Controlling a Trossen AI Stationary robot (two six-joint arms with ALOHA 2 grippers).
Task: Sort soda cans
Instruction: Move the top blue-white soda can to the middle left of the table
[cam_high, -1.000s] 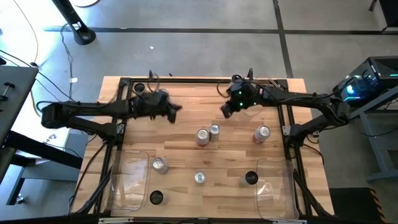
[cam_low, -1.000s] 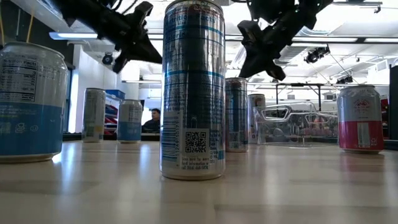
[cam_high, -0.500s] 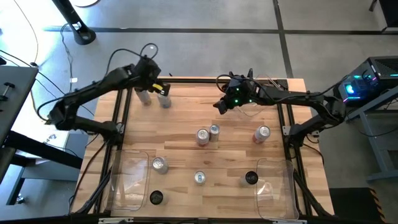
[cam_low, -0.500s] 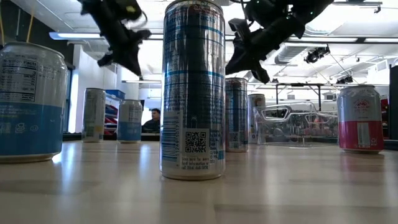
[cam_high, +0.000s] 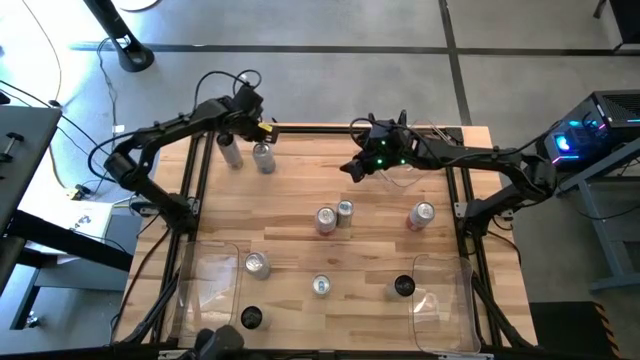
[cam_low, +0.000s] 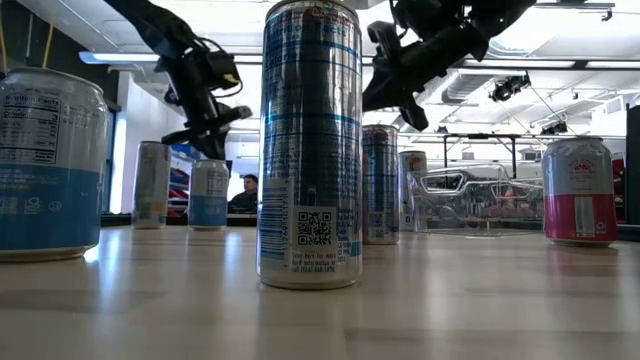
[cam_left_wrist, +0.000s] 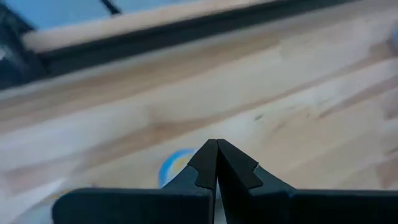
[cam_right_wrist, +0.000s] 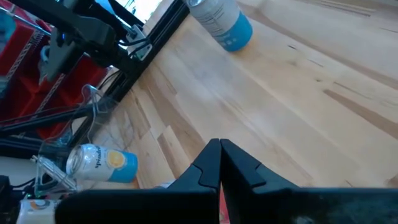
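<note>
Swung to the far-left corner since a second ago: left gripper (cam_high: 262, 127), clenched empty, beside two cans (cam_high: 264, 157). Right gripper (cam_high: 350, 168), also clenched empty, shifted slightly. Seven more cans (cam_high: 334, 215) standing mid-table, bins (cam_high: 205, 290) mostly unfilled; sorting barely begun.

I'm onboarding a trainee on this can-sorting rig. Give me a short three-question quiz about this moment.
1. True or false: the left tool and the right tool are both shut and hold nothing.
2. Which tool hovers nearest the pair of cans at the table's far-left corner? A: left. B: right.
3. Fill in: in the low view, the rightmost can has a ___ band.
Key: 1 true; 2 A; 3 red.
</note>
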